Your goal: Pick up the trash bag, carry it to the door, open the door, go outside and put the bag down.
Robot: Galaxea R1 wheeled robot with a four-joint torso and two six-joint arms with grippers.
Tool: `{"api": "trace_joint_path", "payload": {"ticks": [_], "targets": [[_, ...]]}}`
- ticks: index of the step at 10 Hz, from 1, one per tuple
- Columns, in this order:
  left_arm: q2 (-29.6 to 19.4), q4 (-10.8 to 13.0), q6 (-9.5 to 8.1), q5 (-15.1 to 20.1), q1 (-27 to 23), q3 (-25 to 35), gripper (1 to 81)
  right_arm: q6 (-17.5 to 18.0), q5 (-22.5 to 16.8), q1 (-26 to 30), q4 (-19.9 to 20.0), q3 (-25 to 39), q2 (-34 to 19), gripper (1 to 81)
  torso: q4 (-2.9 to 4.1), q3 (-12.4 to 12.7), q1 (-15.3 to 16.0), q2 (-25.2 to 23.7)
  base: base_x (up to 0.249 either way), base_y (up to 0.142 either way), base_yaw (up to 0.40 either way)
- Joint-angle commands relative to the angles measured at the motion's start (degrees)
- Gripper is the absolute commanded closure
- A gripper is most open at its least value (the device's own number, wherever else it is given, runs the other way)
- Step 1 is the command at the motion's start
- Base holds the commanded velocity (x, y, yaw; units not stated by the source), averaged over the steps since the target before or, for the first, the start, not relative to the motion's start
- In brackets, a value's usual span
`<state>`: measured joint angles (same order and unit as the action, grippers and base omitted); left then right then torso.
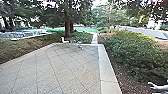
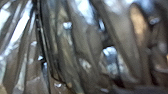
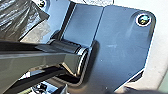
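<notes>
paved yard [image 1: 62, 67], outdoors, daylight. big trees [image 1: 68, 21] beyond, dense hedge [image 1: 135, 48] to the right, pale kerb [image 1: 106, 66] running between hedge bed and paving. narrow path [image 1: 94, 38] leads off from the far end. white chair [image 1: 64, 40] near the far edge of the slabs, small in the head view.

bag [image 2: 85, 50]: dark, thin, shiny plastic in long creases, very close to the left wrist camera. right wrist view has part of it too, beside the robot's own base plate [image 3: 122, 47]. so the bag is with the robot, near its front. whether its bottom touches ground, cannot tell.

step, by my reading: door stage done, carry nearly over, putting down not yet done. that calls for a halt on flat slabs, a slow lowering, release only once the weight is borne. thin plastic could snag or tear.

left pincer: probably has the bag, judging by nearness; grip itself and how far open, cannot tell. right pincer: opening and any hold, cannot tell either.
</notes>
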<state>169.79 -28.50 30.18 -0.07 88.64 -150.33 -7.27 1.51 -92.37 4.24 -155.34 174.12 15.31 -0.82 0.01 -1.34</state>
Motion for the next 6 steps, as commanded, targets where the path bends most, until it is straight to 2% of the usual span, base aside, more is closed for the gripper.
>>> {"api": "trace_joint_path", "payload": {"ticks": [1, 2, 3, 4, 5, 6], "targets": [[-2.87, -0.41, 0.31, 4.38, -3.77, 5.57, 81.1, -0.12, -3.53, 2.05, -0.2, 0.4, 0.2, 1.0, 5.19, -2.13, 0.0, 0.0, 0.0, 0.0, 0.0], [-4.89, -1.12, 0.31, 4.64, -4.82, 9.09, 81.1, -0.21, -3.53, 1.96, -0.37, 0.49, 0.11, 1.0, 5.26, -4.47, -0.01, -0.02, 0.0, 0.0, 0.0], [-8.04, -2.26, 0.23, 4.82, -6.23, 13.98, 81.1, -0.12, -3.53, 1.88, -0.2, 0.49, 0.2, 1.0, 3.28, -1.33, -0.01, -0.02, 0.0, 0.0, 0.0], [-10.93, -3.48, -0.12, 4.99, -8.16, 17.75, 81.1, -0.12, -3.62, 1.88, -0.29, 0.49, 0.2, 1.0, 4.3, -2.8, -0.01, -0.02, 0.0, 0.0, 0.0], [-13.75, -5.67, -0.13, 5.17, -10.63, 20.67, 81.1, -0.12, -3.8, 1.88, -0.2, 0.49, 0.2, 1.0, 4.74, -3.47, -0.01, 0.0, 0.0, 0.0, 0.0], [-15.7, -7.44, -0.13, 6.3, -13.6, 22.45, 81.1, -0.12, -3.88, 1.96, -0.29, 0.4, 0.2, 1.0, 4.85, -3.95, 0.0, 0.02, 0.0, 0.0, 0.0]]}}
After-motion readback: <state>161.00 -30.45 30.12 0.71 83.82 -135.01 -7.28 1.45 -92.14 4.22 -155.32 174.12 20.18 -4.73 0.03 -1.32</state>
